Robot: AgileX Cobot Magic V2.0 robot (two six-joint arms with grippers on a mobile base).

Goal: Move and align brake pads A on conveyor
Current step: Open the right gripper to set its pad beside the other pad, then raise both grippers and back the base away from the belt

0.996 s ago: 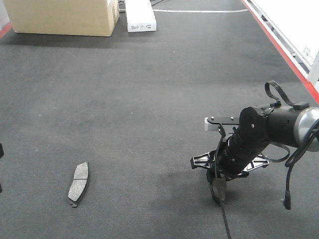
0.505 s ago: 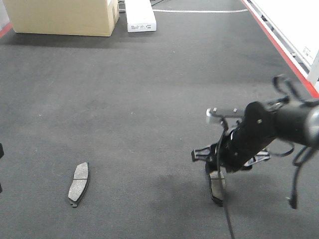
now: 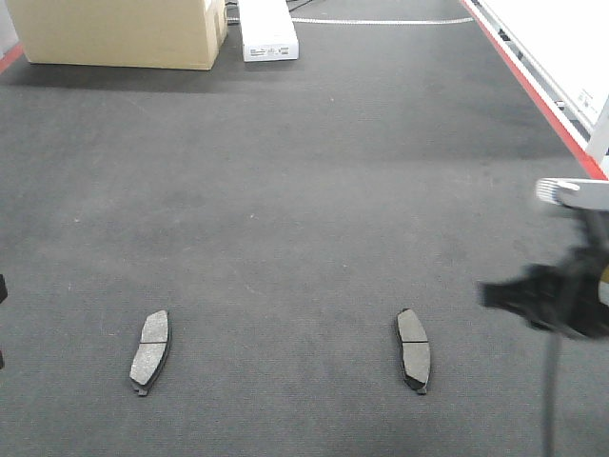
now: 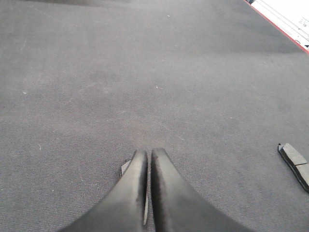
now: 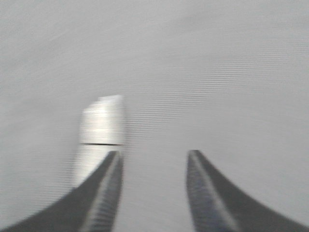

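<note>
Two brake pads lie flat on the dark conveyor point(image 3: 304, 190), roughly level with each other: one at the left point(image 3: 150, 351), one at the right point(image 3: 414, 349). My right arm point(image 3: 561, 300) is a motion-blurred shape at the right edge, well clear of the right pad. My right gripper point(image 5: 154, 157) is open and empty, and a blurred pad point(image 5: 101, 130) lies just beyond its left finger. My left gripper point(image 4: 147, 154) is shut above the belt. A pad corner point(image 4: 125, 167) peeks from under its left finger, and another pad point(image 4: 295, 162) shows at the right edge.
A cardboard box point(image 3: 119, 33) and a white box point(image 3: 266, 29) stand at the far end of the belt. A red edge strip point(image 3: 533, 95) runs along the right side, with a white structure point(image 3: 561, 48) beyond it.
My right gripper has let go of the pad it held upright. That pad now lies flat on the belt, and the arm has swung away to the right. The left pad has not moved.
</note>
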